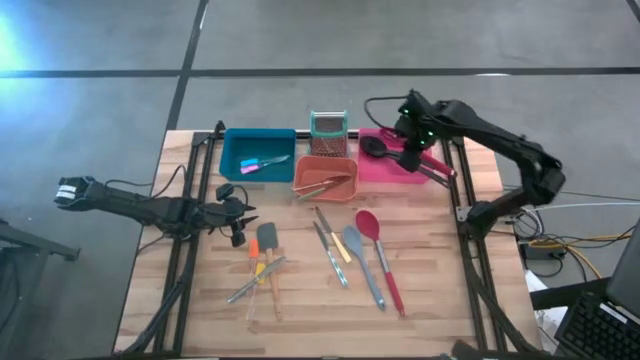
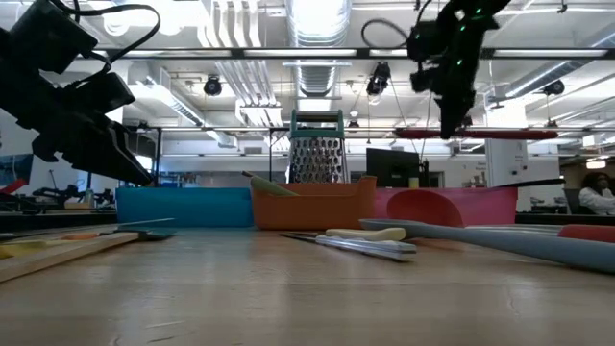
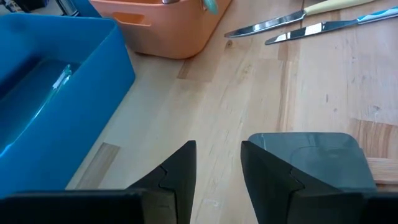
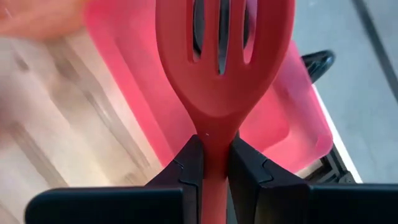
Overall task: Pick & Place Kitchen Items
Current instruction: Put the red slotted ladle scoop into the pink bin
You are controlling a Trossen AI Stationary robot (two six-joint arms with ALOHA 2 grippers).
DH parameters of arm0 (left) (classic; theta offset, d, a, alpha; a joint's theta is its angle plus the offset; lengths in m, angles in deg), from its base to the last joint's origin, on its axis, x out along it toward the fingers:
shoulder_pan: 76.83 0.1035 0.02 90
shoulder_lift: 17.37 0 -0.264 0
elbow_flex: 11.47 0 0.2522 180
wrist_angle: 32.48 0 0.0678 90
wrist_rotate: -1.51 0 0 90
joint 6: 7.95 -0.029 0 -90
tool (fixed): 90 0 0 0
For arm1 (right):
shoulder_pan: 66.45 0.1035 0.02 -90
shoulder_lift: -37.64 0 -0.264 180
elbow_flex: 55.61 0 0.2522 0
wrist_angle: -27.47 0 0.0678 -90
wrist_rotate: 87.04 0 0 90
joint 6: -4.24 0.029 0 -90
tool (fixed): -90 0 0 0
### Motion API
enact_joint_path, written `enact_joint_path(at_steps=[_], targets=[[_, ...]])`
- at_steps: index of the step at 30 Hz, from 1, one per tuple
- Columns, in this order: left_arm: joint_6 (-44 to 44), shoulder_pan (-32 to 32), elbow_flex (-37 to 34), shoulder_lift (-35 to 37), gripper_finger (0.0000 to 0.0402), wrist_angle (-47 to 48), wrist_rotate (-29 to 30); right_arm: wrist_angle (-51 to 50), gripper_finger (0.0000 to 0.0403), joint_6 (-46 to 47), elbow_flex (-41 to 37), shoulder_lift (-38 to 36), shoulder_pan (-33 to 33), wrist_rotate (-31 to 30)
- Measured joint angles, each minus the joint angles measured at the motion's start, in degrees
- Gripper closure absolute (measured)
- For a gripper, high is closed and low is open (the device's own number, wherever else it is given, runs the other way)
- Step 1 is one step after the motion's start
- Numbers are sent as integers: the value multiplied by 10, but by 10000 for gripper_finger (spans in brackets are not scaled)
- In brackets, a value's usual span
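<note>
The right pincer (image 4: pixel 211 163) is clamped tight on the neck of a red slotted spatula (image 4: pixel 222 59), holding it up in the air right over the pink bin (image 1: pixel 385 167) at the far right of the surface (image 1: pixel 430 290). A black spoon (image 1: pixel 374 146) already sits in that bin, so my worry is a drop from this height lands the long spatula across the spoon or half over the bin's rim and it tips out; the handle sticking out sideways doesn't help. The grip is right by the head too, so it could swing on release. The left pincer (image 3: pixel 217 163) is low over bare wood with its fingers a bit apart and nothing between them, just beside a grey spatula head (image 3: pixel 320 158), with the blue bin (image 3: pixel 46 93) and the orange bin (image 3: pixel 158 25) ahead of it. Plenty still lies loose mid-surface: a red spoon (image 1: pixel 378 255), a grey-blue spoon (image 1: pixel 364 265), some metal cutlery (image 1: pixel 330 250). A box grater (image 1: pixel 328 134) stands behind the orange bin, near the pink one, but it isn't blocking the drop.
</note>
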Motion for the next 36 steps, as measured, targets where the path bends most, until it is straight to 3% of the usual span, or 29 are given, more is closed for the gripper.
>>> enact_joint_path(at_steps=[8, 16, 26, 36], targets=[[0, 0, 0, 0, 271, 0, 0, -69, 367, -45, 62, 136, -28, 27], [0, 0, 0, 0, 273, 0, 0, -71, 367, -49, 99, 229, -32, 43], [0, 0, 0, 0, 273, 0, 0, -71, 367, -41, 170, 308, -52, 44], [0, 0, 0, 0, 273, 0, 0, -85, 367, -27, 181, 355, -81, 67]])
